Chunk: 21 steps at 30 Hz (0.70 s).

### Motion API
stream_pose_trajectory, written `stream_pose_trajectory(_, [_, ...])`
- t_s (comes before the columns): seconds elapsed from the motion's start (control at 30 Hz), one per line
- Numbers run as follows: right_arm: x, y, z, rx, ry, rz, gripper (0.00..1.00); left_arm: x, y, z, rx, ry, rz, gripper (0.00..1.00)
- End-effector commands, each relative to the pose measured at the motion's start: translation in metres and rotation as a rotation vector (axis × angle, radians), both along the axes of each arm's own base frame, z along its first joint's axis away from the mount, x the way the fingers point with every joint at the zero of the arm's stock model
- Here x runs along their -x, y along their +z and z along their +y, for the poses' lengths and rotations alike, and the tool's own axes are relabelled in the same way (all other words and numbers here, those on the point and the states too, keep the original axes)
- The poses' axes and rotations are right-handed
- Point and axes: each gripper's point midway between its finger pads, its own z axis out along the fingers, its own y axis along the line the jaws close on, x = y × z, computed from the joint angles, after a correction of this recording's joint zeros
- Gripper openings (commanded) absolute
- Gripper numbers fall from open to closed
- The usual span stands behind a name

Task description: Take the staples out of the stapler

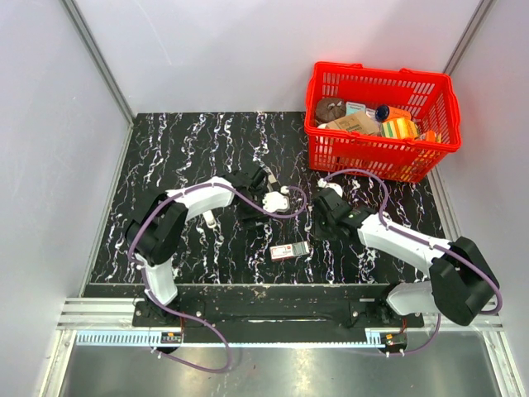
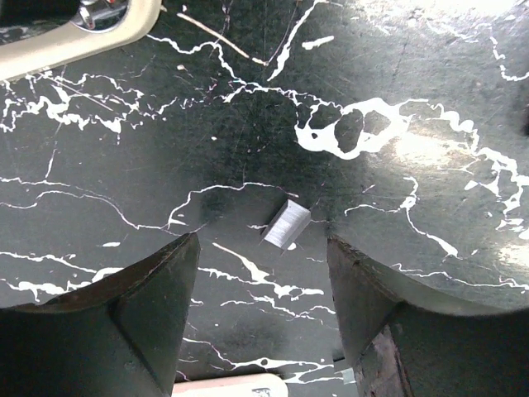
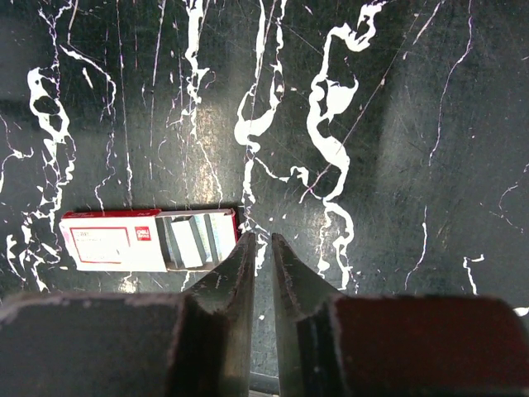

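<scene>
The stapler [image 1: 274, 201] lies mid-table as a pale hinged shape. Its edge with shiny metal parts shows at the top left of the left wrist view [image 2: 74, 37]. My left gripper [image 1: 250, 198] is open just left of the stapler. In the left wrist view a short silver strip of staples [image 2: 287, 225] lies on the table between the tips of the open left gripper [image 2: 263, 240], touching neither finger. My right gripper [image 1: 318, 234] is shut on nothing, its tips [image 3: 263, 236] low over the table.
A red-and-white staple box [image 1: 289, 251] lies open near the front; its open end with staple strips [image 3: 194, 240] is just left of my right fingertips. A slim white bar [image 1: 209, 219] lies beside the left arm. A red basket [image 1: 382, 120] of items stands back right.
</scene>
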Motion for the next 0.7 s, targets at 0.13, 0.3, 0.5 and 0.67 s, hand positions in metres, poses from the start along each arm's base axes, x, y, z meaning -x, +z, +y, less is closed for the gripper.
stream_pose_trajectory(0.13, [-0.009,0.006,0.004,-0.051,-0.016,-0.03,0.18,-0.018,0.0,-0.008,-0.006,-0.039,-0.063,0.67])
stream_pose_trajectory(0.3, [-0.01,0.005,0.004,-0.053,-0.019,-0.028,0.16,-0.02,0.002,-0.015,0.024,-0.036,-0.058,0.65])
stream_pose_trajectory(0.5, [-0.009,0.005,0.004,-0.053,-0.019,-0.026,0.14,-0.012,0.002,-0.017,0.035,-0.039,-0.023,0.58])
stream_pose_trajectory(0.67, [-0.009,0.005,0.004,-0.055,-0.017,-0.026,0.12,-0.008,-0.001,-0.015,0.03,-0.042,-0.012,0.52])
